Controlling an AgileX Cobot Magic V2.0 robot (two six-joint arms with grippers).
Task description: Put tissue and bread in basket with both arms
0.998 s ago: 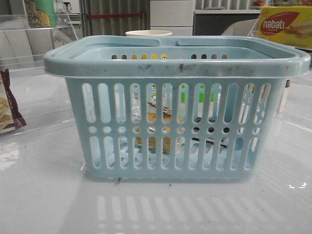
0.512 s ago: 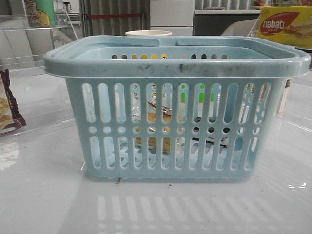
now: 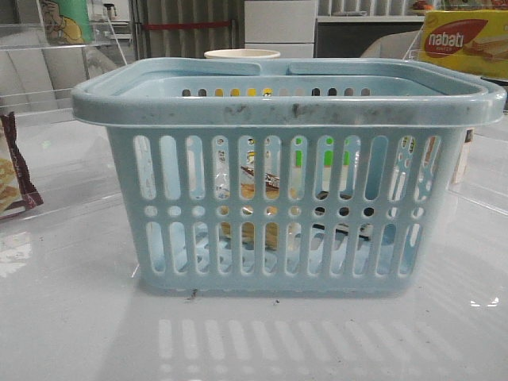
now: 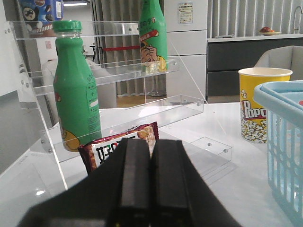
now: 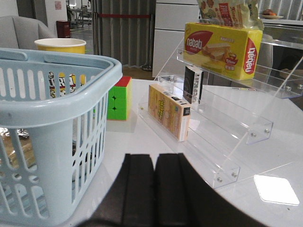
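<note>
The light-blue basket (image 3: 286, 103) stands in the middle of the table. Through its slots I see the golden bread (image 3: 248, 193) in clear wrap lying inside, left of centre. A low dark pack, the tissue (image 3: 343, 213), lies inside to the right of it. Neither gripper shows in the front view. My left gripper (image 4: 151, 142) is shut and empty, to the left of the basket (image 4: 284, 137). My right gripper (image 5: 155, 156) is shut and empty, beside the basket's right end (image 5: 57, 99); bread (image 5: 26, 153) shows faintly through the slots.
A maroon snack bag (image 4: 118, 142) and a green bottle (image 4: 75, 90) stand on the clear left shelf. A popcorn cup (image 4: 258, 104) is behind the basket. The right clear shelf holds a nabati box (image 5: 222, 47) and a pale box (image 5: 169, 111); a colour cube (image 5: 118, 99) stands nearby.
</note>
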